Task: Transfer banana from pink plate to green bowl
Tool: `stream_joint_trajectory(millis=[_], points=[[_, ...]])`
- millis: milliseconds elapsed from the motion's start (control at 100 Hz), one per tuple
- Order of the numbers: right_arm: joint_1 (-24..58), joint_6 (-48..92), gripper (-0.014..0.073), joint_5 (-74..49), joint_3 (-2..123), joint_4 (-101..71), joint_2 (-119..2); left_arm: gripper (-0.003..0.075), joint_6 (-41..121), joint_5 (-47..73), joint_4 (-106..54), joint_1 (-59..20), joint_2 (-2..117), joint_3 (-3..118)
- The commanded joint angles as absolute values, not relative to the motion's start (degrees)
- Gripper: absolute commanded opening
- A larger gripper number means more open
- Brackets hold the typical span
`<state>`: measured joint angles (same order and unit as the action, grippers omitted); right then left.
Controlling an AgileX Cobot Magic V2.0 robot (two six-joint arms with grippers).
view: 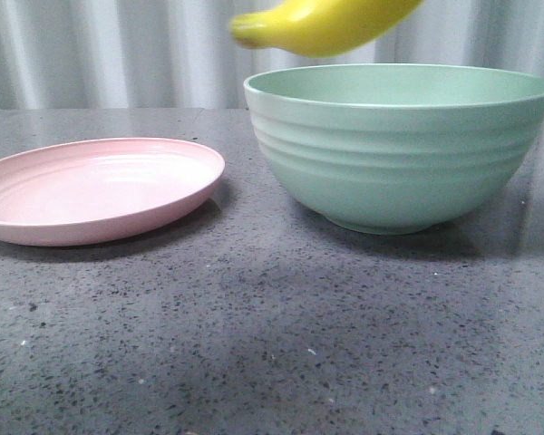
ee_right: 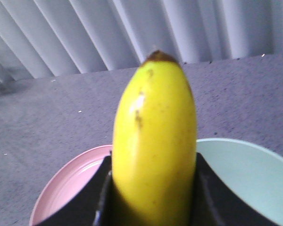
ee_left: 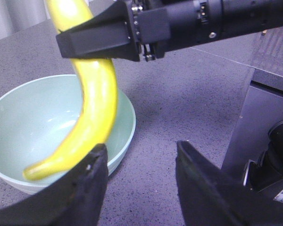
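Observation:
The yellow banana [view: 322,25] hangs in the air above the far left rim of the mint-green bowl [view: 399,154], partly cut off by the top of the front view. My right gripper [ee_right: 153,188] is shut on the banana [ee_right: 153,132], one black finger on each side. In the left wrist view the banana [ee_left: 96,94] curves down over the bowl [ee_left: 33,122]. The bowl looks empty inside. The pink plate [view: 91,190] sits empty left of the bowl. My left gripper [ee_left: 141,155] is open and empty, beside the bowl over bare table.
The grey speckled table [view: 272,344] runs back to a pale pleated curtain [view: 118,54]. My right arm [ee_left: 226,19] reaches across above the bowl. A dark machine base [ee_left: 269,141] stands at the table's edge near my left gripper.

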<state>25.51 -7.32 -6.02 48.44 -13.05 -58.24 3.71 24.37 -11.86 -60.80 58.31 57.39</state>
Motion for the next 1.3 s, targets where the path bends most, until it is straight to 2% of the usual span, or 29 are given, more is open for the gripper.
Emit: stream_joint_trajectory(millis=[0, 140, 210, 280, 450, 570, 820, 1170, 1230, 1290], points=[[23.4, -6.5, -0.0071, 0.0, 50.4, -9.1, -59.4, 0.0296, 3.7, 20.1, -12.2, -61.0, 57.3, 59.4], [20.5, -6.5, -0.0069, 0.0, 50.4, -8.3, -63.7, 0.0296, 3.7, 20.1, -12.2, -61.0, 57.3, 59.4], [19.8, -6.5, -0.0033, 0.3, 50.4, -8.3, -66.0, 0.0296, 3.7, 20.1, -12.2, -61.0, 57.3, 59.4], [19.7, -6.5, 0.0044, 0.3, 50.4, -8.3, -68.0, 0.0296, 3.7, 20.1, -12.2, -61.0, 57.3, 59.4], [19.7, -6.5, 0.0312, -0.5, 50.4, -8.3, -69.9, 0.0296, 3.7, 20.1, -12.2, -61.0, 57.3, 59.4], [19.7, -6.5, 0.0400, -0.7, 50.4, -8.3, -69.9, 0.0296, 3.7, 20.1, -12.2, -61.0, 57.3, 59.4], [19.7, -6.5, 0.0407, -0.4, 50.4, -5.8, -69.1, 0.0296, 3.7, 20.1, -12.2, -61.0, 57.3, 59.4], [19.7, -6.5, 0.0402, -4.6, 50.4, 2.7, -57.3, 0.0294, 3.7, 18.3, -12.2, -61.0, 57.3, 59.4], [19.7, -6.5, 0.0354, -7.5, 50.4, 2.7, -54.8, 0.0277, 3.7, 18.2, -12.2, -61.0, 57.3, 59.4], [19.7, -6.5, 0.0237, -10.4, 50.4, 2.7, -52.5, 0.0220, 3.7, 18.2, -12.2, -61.0, 57.3, 59.4]])
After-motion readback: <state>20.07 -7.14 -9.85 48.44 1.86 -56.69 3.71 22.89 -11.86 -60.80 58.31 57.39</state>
